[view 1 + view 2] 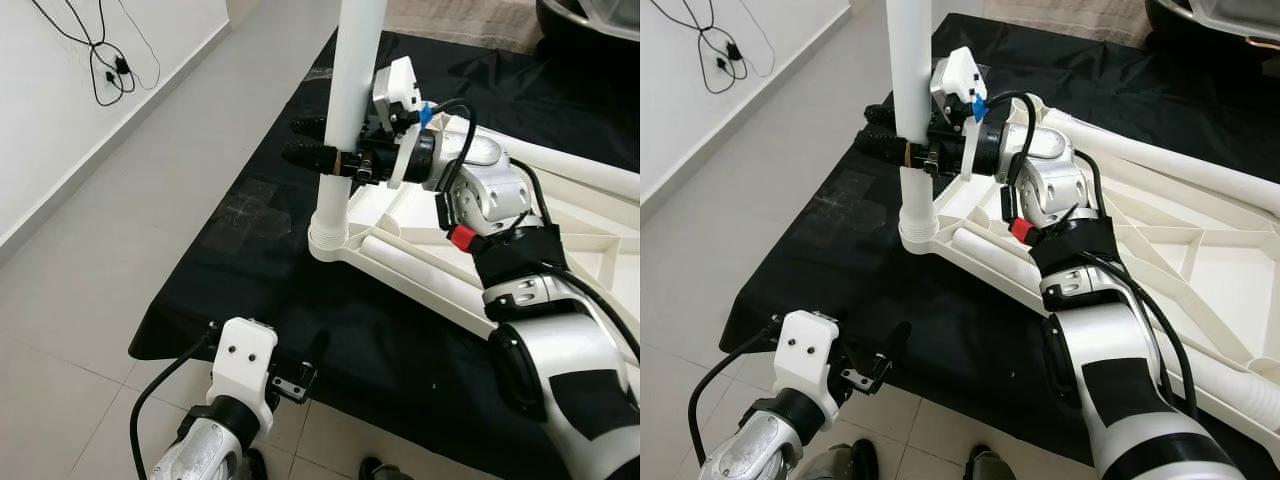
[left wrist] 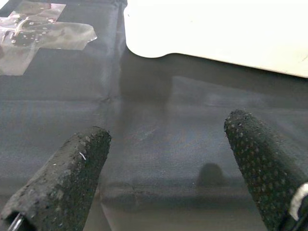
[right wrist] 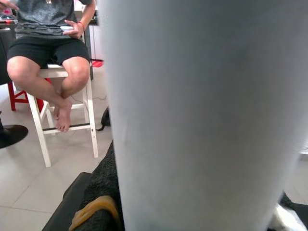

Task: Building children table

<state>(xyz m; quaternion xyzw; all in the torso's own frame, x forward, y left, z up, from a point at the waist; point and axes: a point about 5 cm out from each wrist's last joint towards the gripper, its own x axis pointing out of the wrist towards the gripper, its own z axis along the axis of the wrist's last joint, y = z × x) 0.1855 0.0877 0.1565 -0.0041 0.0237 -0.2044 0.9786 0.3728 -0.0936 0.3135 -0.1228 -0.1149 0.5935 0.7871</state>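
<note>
Right arm: we reach forward and across our front, forearm level, wrist turned toward our left, above the upturned table top.
Right gripper: our jaws are clamped on the white table leg, one black finger on either side of it, partway up the tube.
Table leg: it stands upright in the round socket at the near left corner of the table top.
Table top: it lies underside up on the black cloth spread over a work table.
Left arm: we hold it low and bent near our body, at the near edge of the cloth.
Left gripper: our jaws are spread apart and hold nothing, hovering just over the cloth, near the table top's edge.
Person: seated on a white stool, seen past the leg in our right wrist view.
</note>
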